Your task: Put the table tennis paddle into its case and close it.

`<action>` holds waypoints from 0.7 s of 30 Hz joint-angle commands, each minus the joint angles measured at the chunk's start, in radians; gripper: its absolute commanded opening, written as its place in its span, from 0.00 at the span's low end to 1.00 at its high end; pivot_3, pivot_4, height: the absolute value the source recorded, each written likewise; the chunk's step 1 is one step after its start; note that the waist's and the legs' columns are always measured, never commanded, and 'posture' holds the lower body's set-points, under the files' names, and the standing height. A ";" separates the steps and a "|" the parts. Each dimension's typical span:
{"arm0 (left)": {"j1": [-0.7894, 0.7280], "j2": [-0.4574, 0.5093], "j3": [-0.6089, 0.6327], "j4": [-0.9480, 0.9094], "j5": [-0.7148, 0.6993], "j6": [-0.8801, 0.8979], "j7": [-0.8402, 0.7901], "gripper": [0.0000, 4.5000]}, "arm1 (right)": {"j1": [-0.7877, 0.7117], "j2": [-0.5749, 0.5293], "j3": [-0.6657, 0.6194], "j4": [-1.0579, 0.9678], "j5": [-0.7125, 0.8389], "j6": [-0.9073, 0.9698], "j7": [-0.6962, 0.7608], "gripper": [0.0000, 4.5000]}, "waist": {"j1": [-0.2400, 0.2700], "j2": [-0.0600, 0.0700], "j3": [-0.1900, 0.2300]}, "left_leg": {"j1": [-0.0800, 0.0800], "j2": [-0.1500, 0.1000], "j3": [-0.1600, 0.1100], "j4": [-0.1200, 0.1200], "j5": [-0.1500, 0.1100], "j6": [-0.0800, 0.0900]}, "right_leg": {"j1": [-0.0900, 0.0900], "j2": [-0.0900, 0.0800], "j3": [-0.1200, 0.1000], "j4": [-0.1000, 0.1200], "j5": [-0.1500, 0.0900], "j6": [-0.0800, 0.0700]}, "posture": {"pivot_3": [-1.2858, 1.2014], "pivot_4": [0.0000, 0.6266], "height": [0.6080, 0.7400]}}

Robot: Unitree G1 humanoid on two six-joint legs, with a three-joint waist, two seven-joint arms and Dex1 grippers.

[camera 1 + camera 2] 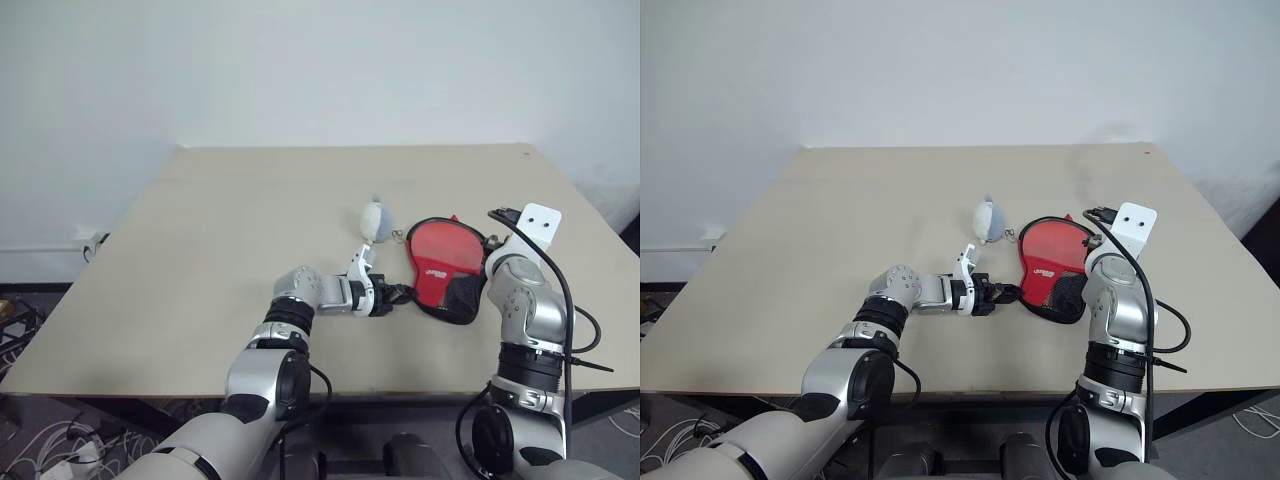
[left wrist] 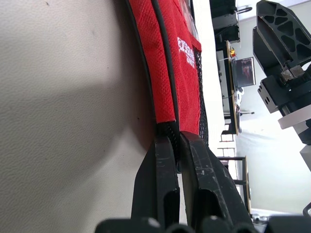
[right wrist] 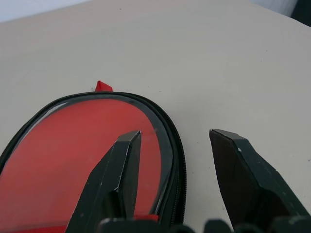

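The red case (image 1: 440, 262) with black edging lies flat on the right of the table, lid closed, a red face showing through its clear window.

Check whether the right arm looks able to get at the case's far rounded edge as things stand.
Probably yes: the right tool hovers open straddling the case rim, nothing between; the left tool pinches the narrow end.
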 commanded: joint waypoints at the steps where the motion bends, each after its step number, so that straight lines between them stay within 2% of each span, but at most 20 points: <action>1: -0.013 -0.004 0.003 -0.015 -0.013 -0.009 -0.008 0.01 | -0.019 0.001 0.012 -0.030 0.004 -0.017 -0.005 0.54 | 0.000 0.000 0.000 | 0.000 0.000 0.000 0.000 0.000 0.000 | 0.000 0.000 0.000 0.000 0.000 0.000 | 0.52 0.00 1.00; 8: -0.009 0.012 0.002 -0.036 -0.018 0.001 -0.016 0.01 | -0.016 0.001 0.016 -0.033 0.003 -0.014 -0.003 0.54 | 0.000 0.000 0.000 | 0.000 0.000 0.000 0.000 0.000 0.000 | 0.000 0.000 0.000 0.000 0.000 0.000 | 0.52 0.00 1.00; 21: 0.112 0.091 -0.070 -0.314 -0.051 0.191 -0.058 0.01 | -0.016 0.000 0.022 -0.025 0.004 -0.013 0.002 0.54 | -0.010 0.000 0.000 | 0.001 0.000 -0.001 -0.005 0.001 -0.002 | -0.001 0.000 0.000 0.000 0.000 0.000 | 0.52 0.00 1.00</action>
